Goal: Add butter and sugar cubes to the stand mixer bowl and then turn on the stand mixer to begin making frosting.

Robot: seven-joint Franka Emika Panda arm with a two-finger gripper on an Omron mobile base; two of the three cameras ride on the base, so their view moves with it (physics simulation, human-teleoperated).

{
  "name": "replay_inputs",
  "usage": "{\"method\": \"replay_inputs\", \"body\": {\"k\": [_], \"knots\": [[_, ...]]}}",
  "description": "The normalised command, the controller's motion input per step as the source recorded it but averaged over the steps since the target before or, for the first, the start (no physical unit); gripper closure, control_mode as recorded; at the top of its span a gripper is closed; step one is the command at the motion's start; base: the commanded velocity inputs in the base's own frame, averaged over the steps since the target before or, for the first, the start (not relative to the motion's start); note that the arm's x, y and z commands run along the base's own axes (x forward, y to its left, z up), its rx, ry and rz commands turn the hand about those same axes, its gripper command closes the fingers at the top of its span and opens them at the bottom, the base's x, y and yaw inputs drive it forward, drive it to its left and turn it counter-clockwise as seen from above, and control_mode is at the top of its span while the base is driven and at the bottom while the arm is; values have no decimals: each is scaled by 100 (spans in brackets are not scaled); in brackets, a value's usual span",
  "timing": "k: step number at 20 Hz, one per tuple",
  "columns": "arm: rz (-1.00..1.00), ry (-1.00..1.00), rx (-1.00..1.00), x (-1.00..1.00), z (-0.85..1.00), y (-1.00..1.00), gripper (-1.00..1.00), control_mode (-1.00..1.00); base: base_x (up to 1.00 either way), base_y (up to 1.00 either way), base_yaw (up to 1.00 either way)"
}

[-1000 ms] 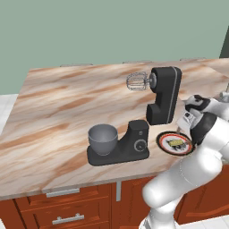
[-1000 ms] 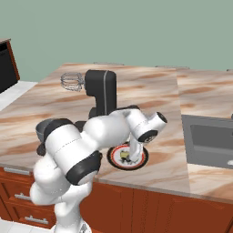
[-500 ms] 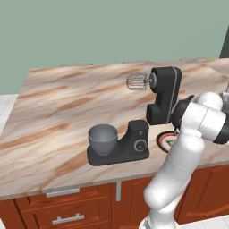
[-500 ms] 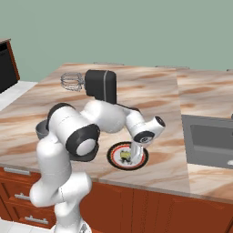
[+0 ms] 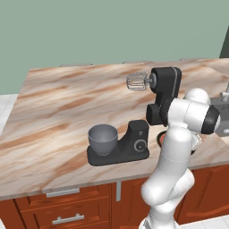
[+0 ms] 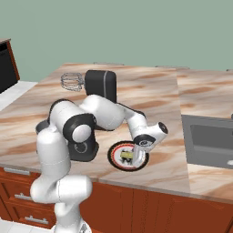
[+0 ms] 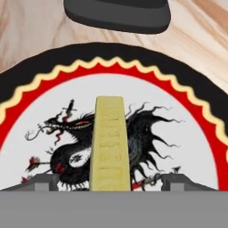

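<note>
The butter (image 7: 109,142), a small pale-yellow block, lies on a round plate with a red rim (image 7: 44,84) to the right of the black stand mixer (image 5: 164,89). My gripper (image 7: 111,183) is low over the plate and open. Its two fingertips straddle the butter's near end, with a gap on each side. In the right base view the gripper (image 6: 133,154) points down onto the plate (image 6: 116,160) at the butter (image 6: 127,156). The grey stand mixer bowl (image 5: 103,138) sits on the mixer's flat base, with the head tilted up. The sugar cubes are out of view.
The mixer's base edge (image 7: 118,13) lies just beyond the plate. The wire whisk (image 5: 136,82) hangs from the raised head. A sink (image 6: 209,141) is set in the counter to the right. The counter's front edge runs close to the plate.
The arm has swung its elbow up and brought the hand down onto the plate. The fingers have come in slightly around the butter.
</note>
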Motion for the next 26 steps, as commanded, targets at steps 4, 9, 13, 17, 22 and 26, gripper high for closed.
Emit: {"method": "replay_inputs", "body": {"k": [4, 9, 13, 17, 22, 26], "knots": [[0, 3, 0, 4, -24, 0, 100, -100, 0, 0, 0], [0, 1, 0, -2, 1, 4, 100, -100, 0, 0, 0], [0, -11, 0, -30, 72, 0, 100, -100, 0, 0, 0], [0, -15, 0, -45, 100, 2, 100, -100, 0, 0, 0], [0, -7, 0, -75, 97, 11, 100, -100, 0, 0, 0], [0, -2, -2, -90, 87, 63, 100, -100, 0, 0, 0]]}}
